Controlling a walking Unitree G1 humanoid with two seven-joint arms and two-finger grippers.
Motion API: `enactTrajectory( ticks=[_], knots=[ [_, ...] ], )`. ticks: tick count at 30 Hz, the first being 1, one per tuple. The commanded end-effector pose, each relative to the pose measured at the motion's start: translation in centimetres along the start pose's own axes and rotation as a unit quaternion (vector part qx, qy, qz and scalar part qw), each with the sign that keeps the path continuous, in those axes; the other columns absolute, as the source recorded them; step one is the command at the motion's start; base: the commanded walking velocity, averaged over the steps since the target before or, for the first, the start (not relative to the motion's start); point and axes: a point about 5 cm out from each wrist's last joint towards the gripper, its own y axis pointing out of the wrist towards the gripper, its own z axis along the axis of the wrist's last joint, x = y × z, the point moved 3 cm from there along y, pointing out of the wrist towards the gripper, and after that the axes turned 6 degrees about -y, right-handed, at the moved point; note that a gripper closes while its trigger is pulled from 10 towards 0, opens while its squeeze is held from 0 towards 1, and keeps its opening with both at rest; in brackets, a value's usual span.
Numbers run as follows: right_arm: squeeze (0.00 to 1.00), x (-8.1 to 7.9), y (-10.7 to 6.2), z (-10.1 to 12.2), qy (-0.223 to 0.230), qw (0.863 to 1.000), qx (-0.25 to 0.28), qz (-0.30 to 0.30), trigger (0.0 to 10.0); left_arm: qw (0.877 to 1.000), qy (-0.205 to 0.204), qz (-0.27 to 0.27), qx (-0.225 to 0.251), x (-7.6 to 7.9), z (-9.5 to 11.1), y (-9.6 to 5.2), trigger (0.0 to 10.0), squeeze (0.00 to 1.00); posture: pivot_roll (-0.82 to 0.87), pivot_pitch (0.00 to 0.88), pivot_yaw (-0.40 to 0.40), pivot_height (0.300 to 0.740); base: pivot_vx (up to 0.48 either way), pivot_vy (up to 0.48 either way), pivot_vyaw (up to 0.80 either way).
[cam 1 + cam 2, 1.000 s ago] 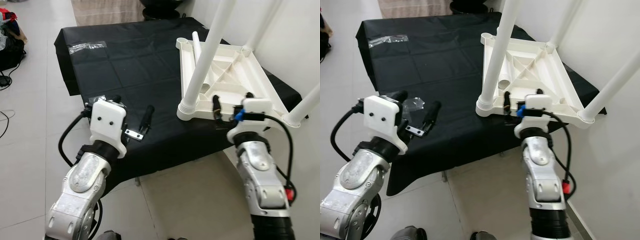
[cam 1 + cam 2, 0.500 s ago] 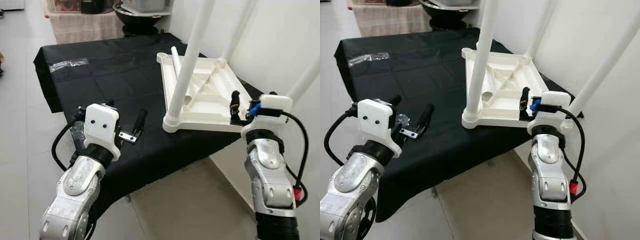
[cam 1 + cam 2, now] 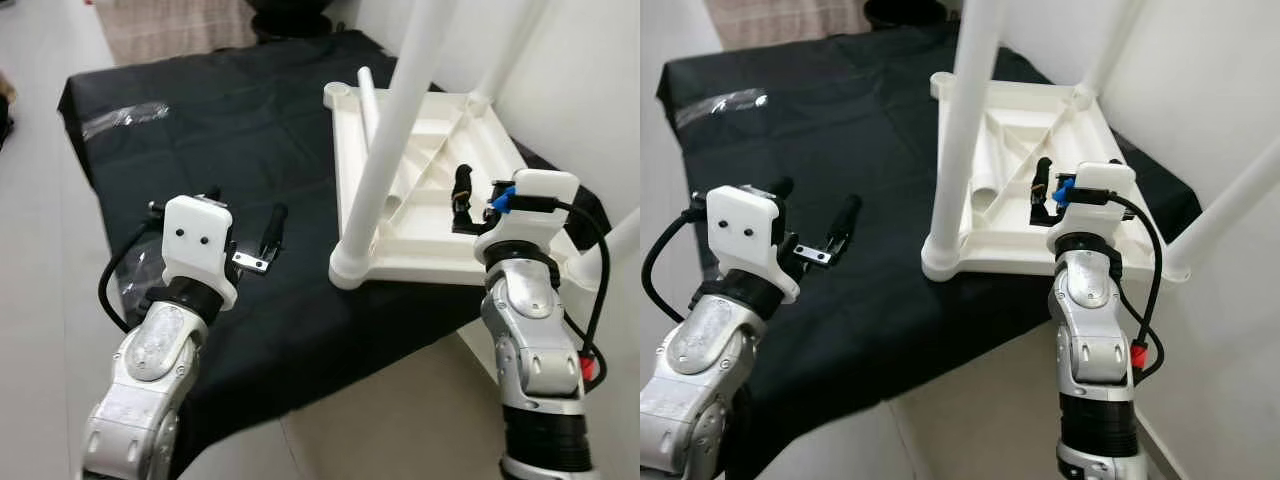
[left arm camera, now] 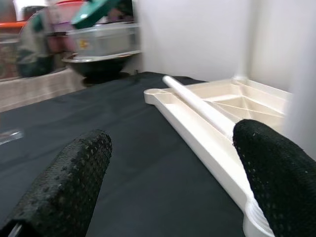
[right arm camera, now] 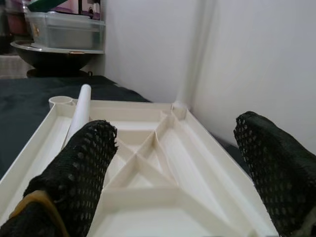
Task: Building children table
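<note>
Left eye view: at lower left, the left pincer (image 3: 255, 235) is hovering over the black-draped worktop (image 3: 200, 140), its fingers spread wide and holding nothing. A clear plastic bag (image 3: 125, 117) is lying at upper left, possibly with small parts inside. Right of centre, the upside-down white tabletop (image 3: 420, 215) is resting on the cloth, a fitted leg (image 3: 395, 150) rising from its near corner and a loose leg (image 3: 368, 100) lying inside. At right, the right pincer (image 5: 173, 163) is hanging spread and empty over the tabletop's near edge.
</note>
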Motion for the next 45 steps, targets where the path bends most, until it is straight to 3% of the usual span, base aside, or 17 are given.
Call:
enactTrajectory(
  ticks=[1,18,22,23,24,26,28,32,33,34,36,37,39,42,43,44,45],
  knots=[
    [0.00,-1.0,-0.2,0.7,0.008,1.000,0.010,0.014,10.0,1.000,0.010,0.019,-0.003,-0.8,-0.1,-0.3,10.0,0.00,0.06,0.098,-0.100,0.740,0.262,0.000,0.00],
    [0.00,-0.6,0.4,0.1,-0.001,1.000,-0.013,0.004,10.0,1.000,0.008,0.019,-0.007,-0.7,-0.4,-0.4,10.0,0.00,0.06,0.087,-0.104,0.740,0.091,0.000,0.00],
    [0.00,0.6,1.8,-1.3,-0.028,0.999,-0.046,0.007,10.0,1.000,0.006,0.017,-0.007,-0.6,-0.4,-0.4,10.0,0.00,0.06,0.086,-0.103,0.740,0.000,0.000,0.00],
    [0.00,2.3,2.7,-2.2,-0.061,0.996,-0.062,-0.005,10.0,1.000,0.001,0.013,-0.010,-0.4,-0.5,-0.5,10.0,0.00,0.06,0.086,-0.102,0.740,0.000,0.000,0.00],
    [0.00,2.3,2.7,-2.2,-0.061,0.996,-0.062,-0.005,10.0,1.000,0.001,0.013,-0.010,-0.4,-0.5,-0.5,10.0,0.00,0.06,0.086,-0.102,0.740,0.000,0.000,0.00],
    [0.00,5.3,3.8,-3.2,-0.087,0.992,-0.079,-0.034,10.0,1.000,-0.005,0.004,-0.012,-0.1,-0.6,-0.5,10.0,0.00,0.06,0.086,-0.106,0.740,0.000,0.000,0.00],
    [0.00,6.7,4.6,-4.1,-0.085,0.990,-0.108,-0.024,10.0,1.000,-0.008,-0.004,-0.014,0.1,-0.7,-0.6,10.0,0.00,0.06,0.089,-0.105,0.740,0.000,0.000,0.00],
    [0.00,7.2,5.1,-5.5,-0.078,0.985,-0.152,0.035,10.0,1.000,-0.014,-0.012,-0.017,0.4,-0.8,-0.7,10.0,0.00,0.06,0.089,-0.105,0.740,0.000,0.000,0.00],
    [0.00,6.9,5.0,-6.3,-0.083,0.977,-0.173,0.096,10.0,0.999,-0.017,-0.021,-0.020,0.7,-0.8,-0.8,10.0,0.00,0.06,0.089,-0.105,0.740,0.000,0.000,0.00],
    [0.00,6.9,5.0,-6.3,-0.083,0.977,-0.173,0.096,10.0,0.999,-0.017,-0.021,-0.020,0.7,-0.8,-0.8,10.0,0.00,0.06,0.089,-0.105,0.740,0.000,0.000,0.00],
    [0.00,6.7,3.7,-8.0,-0.106,0.943,-0.218,0.227,10.0,0.998,-0.024,-0.040,-0.029,1.3,-1.1,-1.0,10.0,0.00,0.06,0.098,-0.099,0.740,0.000,0.000,0.00],
    [0.00,6.7,3.7,-8.0,-0.106,0.943,-0.218,0.227,10.0,0.998,-0.024,-0.040,-0.029,1.3,-1.1,-1.0,10.0,0.00,0.06,0.098,-0.099,0.740,0.000,0.000,0.00],
    [0.00,7.0,2.6,-8.7,-0.114,0.914,-0.244,0.303,10.0,0.997,-0.034,-0.060,-0.036,1.9,-1.2,-1.2,10.0,0.00,0.06,0.098,-0.099,0.740,0.000,0.000,0.00],
    [0.00,7.1,2.0,-8.9,-0.113,0.898,-0.254,0.340,10.0,0.994,-0.047,-0.086,-0.044,2.7,-1.4,-1.5,10.0,0.00,0.06,0.105,-0.096,0.740,0.000,0.000,0.00],
    [0.00,7.1,1.3,-8.8,-0.108,0.879,-0.256,0.387,10.0,0.989,-0.063,-0.121,-0.055,4.0,-1.7,-2.0,10.0,0.00,0.06,0.107,-0.094,0.740,0.000,0.000,0.00],
    [0.11,7.0,0.7,-8.6,-0.103,0.862,-0.254,0.426,10.0,0.984,-0.077,-0.149,-0.066,5.1,-2.0,-2.5,10.0,0.00,0.06,0.107,-0.094,0.740,0.000,0.000,0.00],
    [0.11,7.0,0.7,-8.6,-0.103,0.862,-0.254,0.426,10.0,0.984,-0.077,-0.149,-0.066,5.1,-2.0,-2.5,10.0,0.00,0.06,0.107,-0.094,0.740,0.000,0.000,0.00]
  ],
)
